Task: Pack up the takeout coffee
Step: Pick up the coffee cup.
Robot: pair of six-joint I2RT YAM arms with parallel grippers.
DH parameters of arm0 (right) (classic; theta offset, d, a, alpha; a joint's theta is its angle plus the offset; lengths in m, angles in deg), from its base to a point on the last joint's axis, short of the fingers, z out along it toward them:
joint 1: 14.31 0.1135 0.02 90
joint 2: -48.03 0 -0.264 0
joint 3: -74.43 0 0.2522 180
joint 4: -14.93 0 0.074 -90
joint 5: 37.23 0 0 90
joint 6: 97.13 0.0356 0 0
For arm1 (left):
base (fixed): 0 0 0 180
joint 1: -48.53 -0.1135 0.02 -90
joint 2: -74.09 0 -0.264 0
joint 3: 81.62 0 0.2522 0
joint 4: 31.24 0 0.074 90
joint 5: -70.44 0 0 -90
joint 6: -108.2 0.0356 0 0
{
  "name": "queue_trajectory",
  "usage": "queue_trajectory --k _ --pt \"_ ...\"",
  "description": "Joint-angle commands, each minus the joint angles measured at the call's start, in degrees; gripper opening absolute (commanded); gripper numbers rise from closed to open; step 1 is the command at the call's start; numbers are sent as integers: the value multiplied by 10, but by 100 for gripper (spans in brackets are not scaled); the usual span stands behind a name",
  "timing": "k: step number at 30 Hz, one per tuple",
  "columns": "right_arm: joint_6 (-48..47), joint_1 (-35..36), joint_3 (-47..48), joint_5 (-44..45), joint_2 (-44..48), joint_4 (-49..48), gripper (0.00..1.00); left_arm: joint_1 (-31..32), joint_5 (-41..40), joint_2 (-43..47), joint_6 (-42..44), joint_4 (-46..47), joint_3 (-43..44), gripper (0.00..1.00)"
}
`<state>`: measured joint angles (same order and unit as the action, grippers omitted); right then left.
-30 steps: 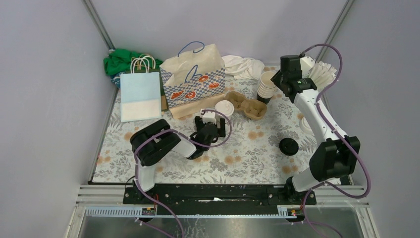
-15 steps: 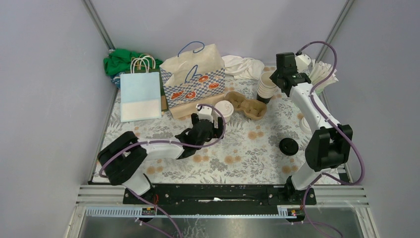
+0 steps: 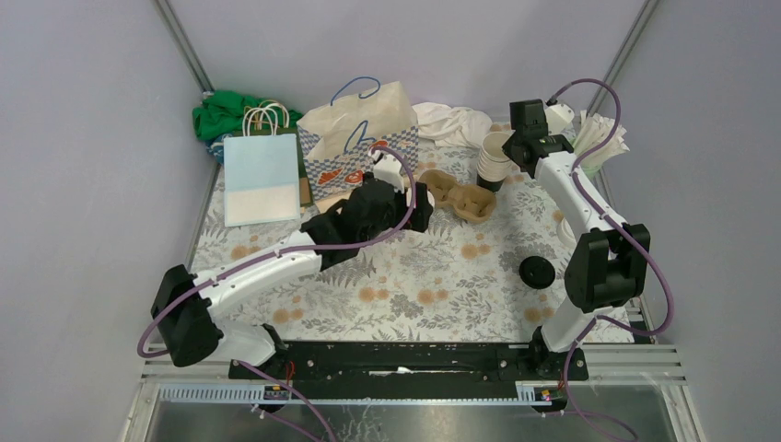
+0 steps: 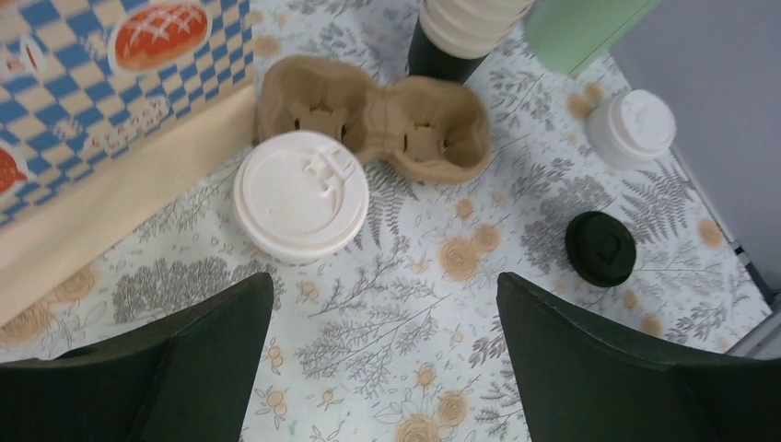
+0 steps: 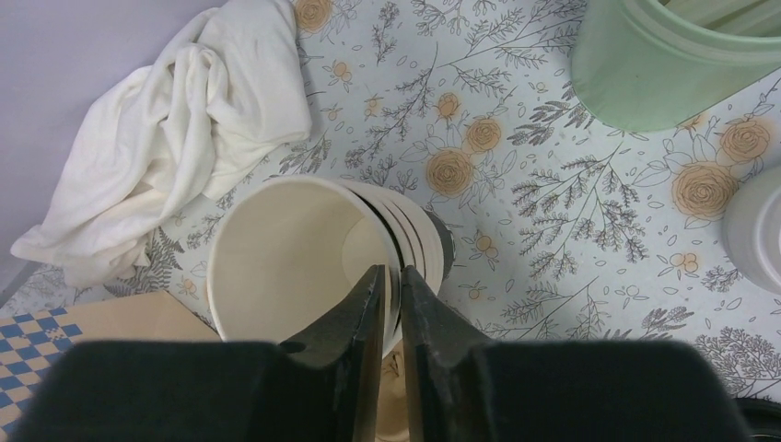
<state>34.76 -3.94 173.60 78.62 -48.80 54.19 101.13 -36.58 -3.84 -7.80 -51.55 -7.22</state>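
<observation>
A takeout coffee cup with a white lid [image 4: 300,196] stands beside a brown two-hole cardboard carrier [image 4: 373,115] [image 3: 458,194]. My left gripper [image 4: 385,295] [image 3: 416,210] hovers just short of that cup, open wide and empty. A stack of cream paper cups [image 3: 495,162] [image 5: 295,258] stands at the back right. My right gripper [image 5: 393,276] [image 3: 520,144] is shut on the top cup's rim, one finger inside and one outside. A second lidded cup [image 4: 635,127] sits near the right edge.
A blue-checked paper bag [image 3: 359,138] and a pale blue bag [image 3: 262,177] stand at the back left, with a green cloth [image 3: 221,114] behind. A white cloth [image 5: 184,138], a mint-green straw tumbler [image 5: 663,64] and a black lid [image 3: 536,272] lie to the right.
The left arm has lifted the open gripper well up and tilted it, near the lidded cup. The right gripper has closed onto the rim of the top stacked cup.
</observation>
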Motion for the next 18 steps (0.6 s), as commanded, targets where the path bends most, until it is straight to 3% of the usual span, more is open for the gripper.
queue_trajectory --k 1,4,11,18 --pt "8 -4 28 6 6 6 15 -2 18 3 26 -56 57 95" --pt "8 -4 28 6 14 10 0 -8 25 -19 34 -54 84 95" --pt "16 -4 20 17 36 14 0 -22 65 -96 46 -22 163 93" --pt "32 -4 -10 17 64 2 0 -58 157 -219 27 -2 296 76"
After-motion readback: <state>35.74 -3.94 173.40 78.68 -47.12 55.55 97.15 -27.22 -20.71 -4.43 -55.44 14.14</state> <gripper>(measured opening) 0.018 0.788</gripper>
